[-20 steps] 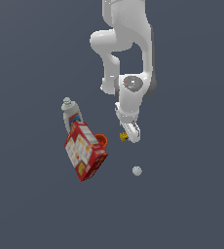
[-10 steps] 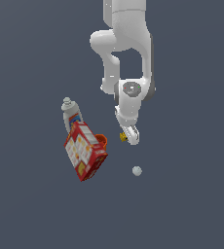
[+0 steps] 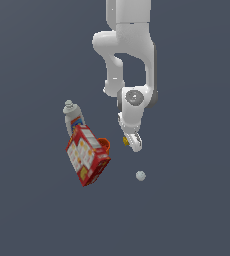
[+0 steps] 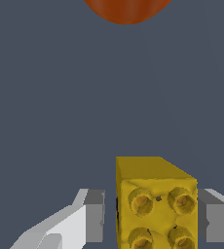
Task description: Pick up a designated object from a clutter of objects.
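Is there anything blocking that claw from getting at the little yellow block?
Nothing visible. In the wrist view the yellow block sits between the tool's fingers, and the orange cup lies well beyond it.

The block (image 4: 155, 202) is a mustard yellow with round studs on its face, a bit darker and brownish inside the rings. The gripper (image 4: 150, 221) is white with grey pads (image 4: 95, 216). The cup (image 3: 104, 145) is plain orange, more of a rusty red-orange up close in the wrist view. The box (image 3: 87, 155) is bright red with white and yellow printed panels. The bottle (image 3: 73, 117) is white with a grey cap and a red-and-blue label. The ball (image 3: 140, 175) is pale whitish grey. The floor (image 3: 197, 200) is flat slate blue-grey all over.
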Robot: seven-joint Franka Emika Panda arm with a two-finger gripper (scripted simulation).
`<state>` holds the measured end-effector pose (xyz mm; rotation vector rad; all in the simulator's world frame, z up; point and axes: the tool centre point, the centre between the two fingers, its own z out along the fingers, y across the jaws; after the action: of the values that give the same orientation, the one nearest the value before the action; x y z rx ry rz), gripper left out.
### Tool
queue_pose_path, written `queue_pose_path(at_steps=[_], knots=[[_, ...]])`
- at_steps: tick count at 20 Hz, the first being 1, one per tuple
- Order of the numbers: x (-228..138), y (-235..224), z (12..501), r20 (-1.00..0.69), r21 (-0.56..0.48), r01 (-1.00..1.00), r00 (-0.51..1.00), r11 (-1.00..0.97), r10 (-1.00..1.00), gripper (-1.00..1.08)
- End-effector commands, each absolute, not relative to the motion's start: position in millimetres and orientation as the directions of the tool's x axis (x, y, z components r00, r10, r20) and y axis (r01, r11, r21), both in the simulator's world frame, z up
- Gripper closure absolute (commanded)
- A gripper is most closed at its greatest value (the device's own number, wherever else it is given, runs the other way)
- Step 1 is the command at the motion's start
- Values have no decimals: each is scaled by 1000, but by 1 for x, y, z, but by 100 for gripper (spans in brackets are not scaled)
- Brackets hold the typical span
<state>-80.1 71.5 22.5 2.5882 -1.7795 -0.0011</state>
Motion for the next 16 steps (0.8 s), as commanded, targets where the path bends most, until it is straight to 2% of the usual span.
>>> queue_pose_path(at_steps=[1,16], knots=[[-80,72,22,0,0,-934,358,-358,-934,108],[-76,69,30,0,-1,-934,358,-358,-934,108]])
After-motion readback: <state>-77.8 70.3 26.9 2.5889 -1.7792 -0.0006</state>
